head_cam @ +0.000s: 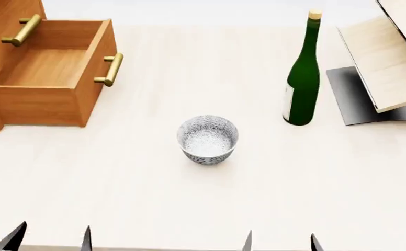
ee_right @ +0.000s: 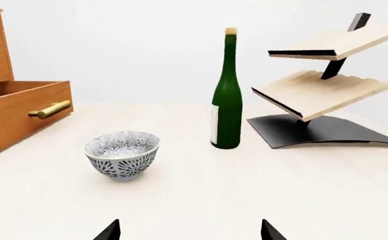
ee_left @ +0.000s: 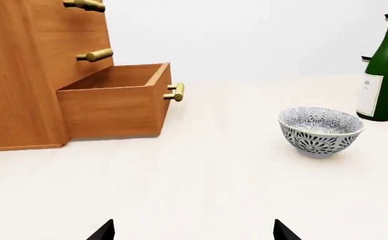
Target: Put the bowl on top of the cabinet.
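Left gripper (head_cam: 49, 238) low at the near edge of the table (head_cam: 189, 209), fingers spread wide, nothing between them; only the dark fingertips (ee_left: 104, 231) visible in the left wrist view. Right gripper (head_cam: 280, 243) likewise at the near edge, fingers apart and empty, tips just peeking into the right wrist view (ee_right: 188, 231). Bowl (head_cam: 208, 139) upright on the pale tabletop, roughly central in the head view, well ahead of both grippers and touching neither; speckled blue-grey pattern inside and out, nothing inside. Cabinet (head_cam: 8, 31) at the far left, orange-brown, with its bottom drawer (head_cam: 49, 73) pulled out and open, brass bar handle (head_cam: 110, 69) on the drawer front facing the table's middle; bowl well apart from it. Green bottle (head_cam: 303, 78) standing upright to the right of and behind the bowl, white label on its lower body. Slanted wooden rack (head_cam: 391, 57) on a dark base at the far right, just beyond the bottle.
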Motion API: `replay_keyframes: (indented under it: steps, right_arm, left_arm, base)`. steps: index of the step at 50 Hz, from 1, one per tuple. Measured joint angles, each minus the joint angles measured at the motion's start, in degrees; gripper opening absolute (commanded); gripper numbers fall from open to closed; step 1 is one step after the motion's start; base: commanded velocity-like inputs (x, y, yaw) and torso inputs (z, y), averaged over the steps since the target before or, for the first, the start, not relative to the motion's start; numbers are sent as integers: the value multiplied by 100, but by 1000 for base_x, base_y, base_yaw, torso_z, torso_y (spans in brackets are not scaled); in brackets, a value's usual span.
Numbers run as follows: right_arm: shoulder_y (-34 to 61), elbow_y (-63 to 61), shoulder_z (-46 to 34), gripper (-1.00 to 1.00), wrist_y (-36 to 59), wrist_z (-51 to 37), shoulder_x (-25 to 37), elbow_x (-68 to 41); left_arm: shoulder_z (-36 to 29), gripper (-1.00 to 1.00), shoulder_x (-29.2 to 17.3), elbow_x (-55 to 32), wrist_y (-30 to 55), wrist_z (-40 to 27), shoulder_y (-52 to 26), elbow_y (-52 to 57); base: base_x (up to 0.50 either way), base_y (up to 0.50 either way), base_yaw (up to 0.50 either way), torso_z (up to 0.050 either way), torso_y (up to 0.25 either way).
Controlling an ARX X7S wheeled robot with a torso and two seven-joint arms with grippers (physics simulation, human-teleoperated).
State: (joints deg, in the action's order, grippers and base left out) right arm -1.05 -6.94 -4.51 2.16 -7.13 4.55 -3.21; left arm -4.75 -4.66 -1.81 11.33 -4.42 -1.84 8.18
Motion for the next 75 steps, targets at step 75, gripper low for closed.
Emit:
replay_keyframes:
  steps: [75]
  right_arm:
    - [268, -3851, -63, 100, 2301, -274, 1010, -420]
  left_arm:
    - [432, 100, -580, -1169, 2051, 49, -616, 3093]
  base:
    - [500, 0, 0, 16, 0]
